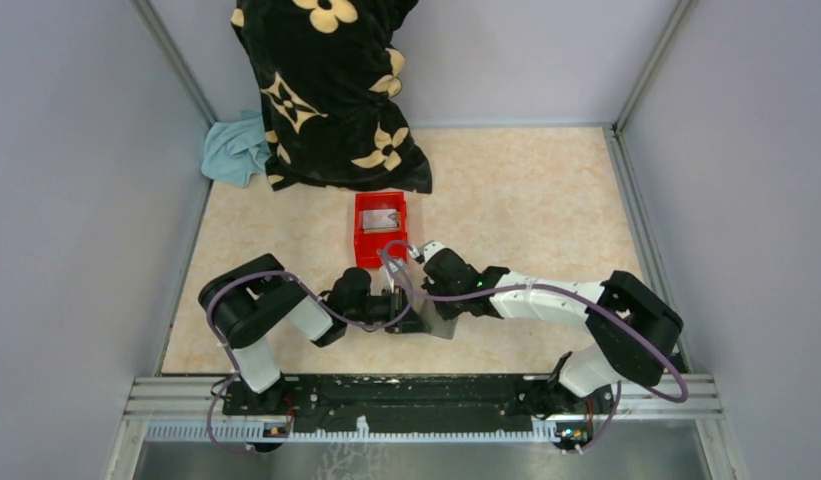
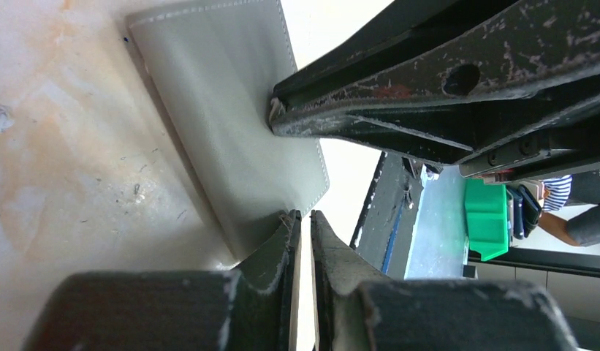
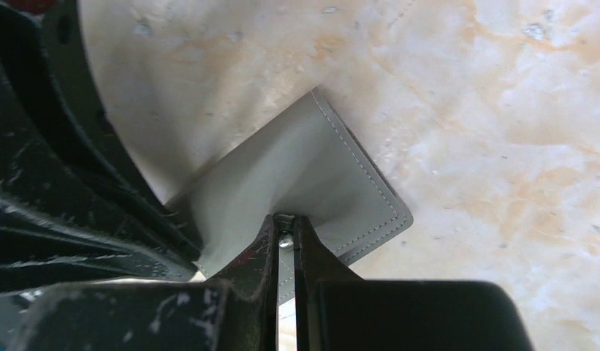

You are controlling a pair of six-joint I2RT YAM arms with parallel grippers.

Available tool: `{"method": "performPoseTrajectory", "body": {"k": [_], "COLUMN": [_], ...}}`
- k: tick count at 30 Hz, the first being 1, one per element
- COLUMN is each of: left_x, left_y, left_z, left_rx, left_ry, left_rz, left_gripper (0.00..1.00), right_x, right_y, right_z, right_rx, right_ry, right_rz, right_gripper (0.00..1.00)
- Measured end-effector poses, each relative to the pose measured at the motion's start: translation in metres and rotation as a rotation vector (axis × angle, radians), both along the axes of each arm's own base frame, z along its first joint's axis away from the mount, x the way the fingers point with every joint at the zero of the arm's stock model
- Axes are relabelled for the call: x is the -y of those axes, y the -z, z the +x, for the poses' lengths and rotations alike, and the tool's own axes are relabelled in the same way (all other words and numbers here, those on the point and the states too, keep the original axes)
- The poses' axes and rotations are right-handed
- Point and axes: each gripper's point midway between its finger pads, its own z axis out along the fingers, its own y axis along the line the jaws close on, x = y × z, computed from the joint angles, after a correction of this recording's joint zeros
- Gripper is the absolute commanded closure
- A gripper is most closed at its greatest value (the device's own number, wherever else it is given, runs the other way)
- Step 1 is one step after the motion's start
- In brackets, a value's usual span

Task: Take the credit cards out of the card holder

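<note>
Here the flat grey folding card holder (image 3: 311,168), stitched along its border, is held between your two arms near the front middle of the beige marbled table (image 1: 526,190), tilted rather than lying flat. Your right gripper (image 3: 286,223) is closed, its two black fingers touching the middle of the holder's outer face. Your left gripper (image 2: 302,219) is closed down to a thin slit on the holder's opposite corner, with a pale sliver showing between the fingers; whether that sliver is flap or card cannot be told. The pockets of the holder face away from all three views. Just beyond the grippers stands a small red plastic bin (image 1: 358,235), and one silver-grey rectangular credit card (image 1: 383,218) lies flat inside it. Well behind the bin, at the back wall, a black blanket with cream flower shapes (image 1: 326,90) is heaped beside a crumpled teal cloth (image 1: 234,150).
</note>
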Motion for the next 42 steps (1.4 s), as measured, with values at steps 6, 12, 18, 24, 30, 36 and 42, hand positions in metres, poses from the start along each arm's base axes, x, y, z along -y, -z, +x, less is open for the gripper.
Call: {"method": "performPoseTrajectory", "body": {"k": [6,12,18,24,30,36,42], "left_x": [0.0,0.002,0.002,0.002,0.0,-0.003,-0.003], "left_y": [-0.002,-0.002,-0.001,0.001,0.001,0.001,0.001], "left_z": [0.0,-0.001,-0.001,0.0,0.002,0.007,0.008], "left_rx": [0.004,-0.011,-0.025,-0.039,-0.048,-0.049,-0.049], "left_ry": [-0.002,0.003,0.005,0.001,0.001,-0.017,-0.019], "left_rz": [-0.011,-0.026,-0.036,-0.039,-0.045,-0.045,-0.045], "left_gripper": [0.85,0.85,0.85,0.85,0.85,0.85,0.85], "right_x": [-0.006,0.001,0.0,0.001,-0.001,-0.008,0.007], "right_y": [-0.004,-0.013,-0.023,-0.029,-0.038,-0.029,-0.002], "right_z": [-0.015,-0.024,-0.03,-0.03,-0.02,-0.016,-0.026], "right_rx": [-0.119,-0.206,-0.26,-0.263,-0.149,-0.071,-0.086], "right_ry": [0.011,0.037,0.053,0.04,-0.004,-0.061,-0.076], "right_rz": [0.195,0.322,0.474,0.497,0.326,0.15,-0.003], "right_gripper": [1.0,1.0,1.0,0.82,0.59,0.57,0.57]}}
